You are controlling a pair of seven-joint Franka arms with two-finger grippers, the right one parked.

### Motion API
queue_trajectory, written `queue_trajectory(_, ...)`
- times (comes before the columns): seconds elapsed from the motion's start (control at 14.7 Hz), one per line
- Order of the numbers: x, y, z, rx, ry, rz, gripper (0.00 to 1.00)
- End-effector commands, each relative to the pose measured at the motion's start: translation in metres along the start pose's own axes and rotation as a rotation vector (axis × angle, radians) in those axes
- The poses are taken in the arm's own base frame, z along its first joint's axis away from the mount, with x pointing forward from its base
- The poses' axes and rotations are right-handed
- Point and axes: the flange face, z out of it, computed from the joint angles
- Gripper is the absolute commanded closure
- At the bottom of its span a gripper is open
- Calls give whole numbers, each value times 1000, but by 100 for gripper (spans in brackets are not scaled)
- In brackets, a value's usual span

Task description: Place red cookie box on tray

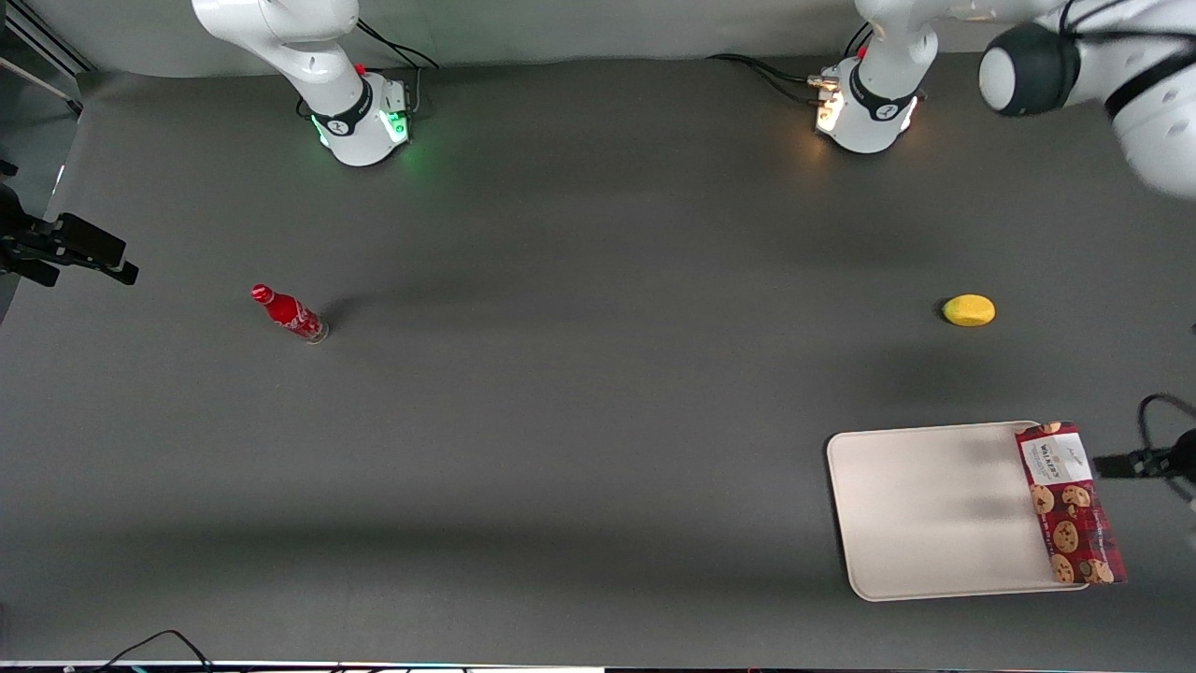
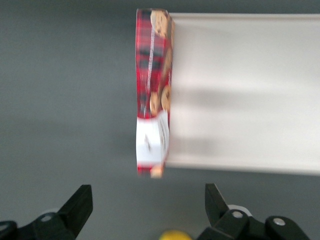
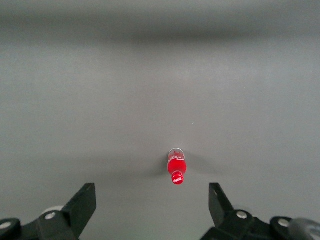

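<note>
One gripper (image 2: 147, 189) to report, the left arm's — up above the dark grey table (image 1: 561, 421), jaws spread wide and holding nothing. Black fingers (image 2: 80, 200) well clear of everything, with bare table between them and the nearest object. To be picked out at the right edge of the front view.

Nearest to those fingers: the white-label end of the red cookie box (image 2: 152, 95). Lies lengthwise along the short edge of the tray (image 2: 250, 90) at the working arm's end of the table. Overlaps that edge, with one long side over the cream-white surface and the other out over the table. Label end farther from the front camera, cookie pictures running toward it. Red tartan side and cookie-printed face both on show in the left wrist view; flat or tilted on the rim, hard to tell.

Same box (image 1: 1071, 503) and same tray (image 1: 925, 509) close to the front camera in the front view, the wide cream surface otherwise bare.

Farther from the front camera than the tray, and apart from it — a small yellow fruit (image 1: 969, 309) on the table. Well off toward the parked arm's end, a small red soda bottle (image 1: 289, 313), alone.
</note>
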Motion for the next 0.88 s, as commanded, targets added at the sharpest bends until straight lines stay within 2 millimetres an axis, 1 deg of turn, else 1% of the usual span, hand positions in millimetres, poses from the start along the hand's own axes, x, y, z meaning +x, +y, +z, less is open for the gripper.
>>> queue_trajectory(0.0, -58, 18, -102, -32, -17, 41, 0)
queue_trajectory(0.14, -98, 32, -148, -72, -60, 74, 0)
queue_trajectory(0.2, -118, 48, -169, -88, -69, 106, 0)
queue_trajectory(0.27, -138, 65, -185, -99, -75, 129, 0)
queue_trajectory(0.34, -161, 77, -196, -96, -78, 146, 0)
queue_trajectory(0.41, -181, 89, -200, -94, -81, 150, 0)
queue_trajectory(0.48, -202, 107, -207, -89, -67, 155, 0)
queue_trajectory(0.68, -255, 136, -199, -78, -37, 131, 0)
queue_trajectory(0.75, -266, 141, -195, -74, -25, 134, 0)
queue_trajectory(0.82, -274, 145, -192, -61, -16, 140, 0)
